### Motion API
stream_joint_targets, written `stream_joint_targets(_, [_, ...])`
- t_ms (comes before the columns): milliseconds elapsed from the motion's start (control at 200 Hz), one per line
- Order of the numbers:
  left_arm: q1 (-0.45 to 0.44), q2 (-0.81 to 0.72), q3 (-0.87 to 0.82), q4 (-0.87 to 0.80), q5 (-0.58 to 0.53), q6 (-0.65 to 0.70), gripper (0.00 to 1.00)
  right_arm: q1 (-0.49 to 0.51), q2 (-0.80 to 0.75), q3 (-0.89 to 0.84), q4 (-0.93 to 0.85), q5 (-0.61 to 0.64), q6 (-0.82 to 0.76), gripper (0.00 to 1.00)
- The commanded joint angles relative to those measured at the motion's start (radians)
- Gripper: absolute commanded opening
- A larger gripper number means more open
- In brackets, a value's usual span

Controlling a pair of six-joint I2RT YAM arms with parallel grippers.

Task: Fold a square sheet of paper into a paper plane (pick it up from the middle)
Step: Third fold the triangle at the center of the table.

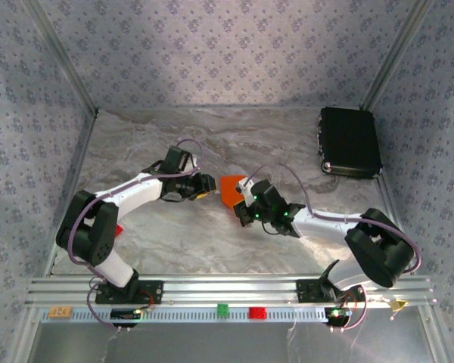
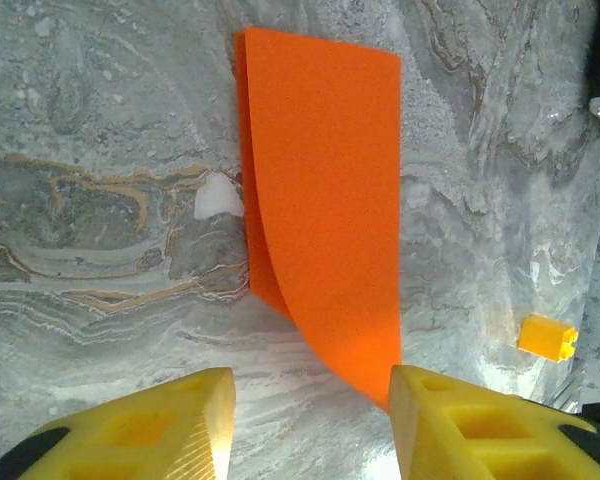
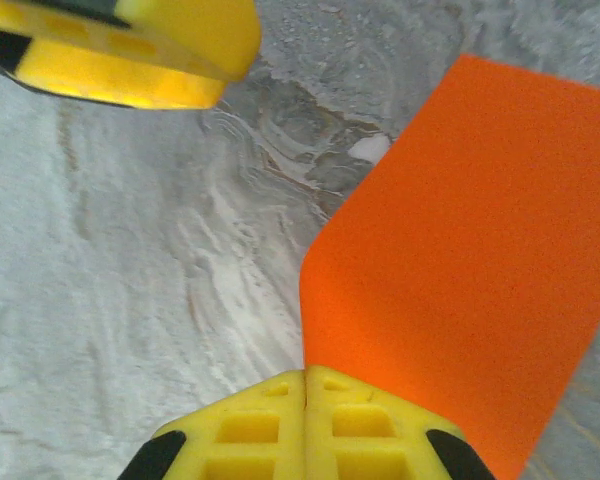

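Top external view: a grey marbled tabletop [image 1: 287,144], closed in by walls [image 1: 227,53] of pale patterned paper, with a black box [image 1: 350,141] at the far right. Left of that box and nearer the arms, the square sheet of paper [image 1: 228,187], folded over, is pinched at one edge by the right gripper [image 3: 306,375]. The left gripper [image 2: 313,395] faces it with fingers parted, gripping nothing.

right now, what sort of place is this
Probably a lab robot cell: a left arm and right arm bolted to an aluminium rail, with patterned walls enclosing a marbled table.
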Motion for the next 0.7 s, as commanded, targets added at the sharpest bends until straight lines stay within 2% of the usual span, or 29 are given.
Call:
stream_joint_targets(0, [0.002, -0.005, 0.049, -0.026, 0.004, 0.029, 0.41, -0.029, 0.034, 0.037, -0.040, -0.243, 0.132, 0.00])
stream_joint_targets(255, [0.001, 0.027, 0.097, -0.034, 0.038, 0.047, 0.31, -0.027, 0.079, 0.029, 0.041, -0.378, 0.187, 0.00])
stream_joint_targets(455, [0.000, 0.069, 0.124, -0.023, 0.094, 0.057, 0.27, -0.016, 0.078, 0.006, 0.086, -0.412, 0.195, 0.00])
stream_joint_targets(695, [-0.011, 0.190, 0.214, -0.040, 0.164, 0.099, 0.20, -0.017, 0.084, -0.003, 0.083, -0.384, 0.174, 0.00])
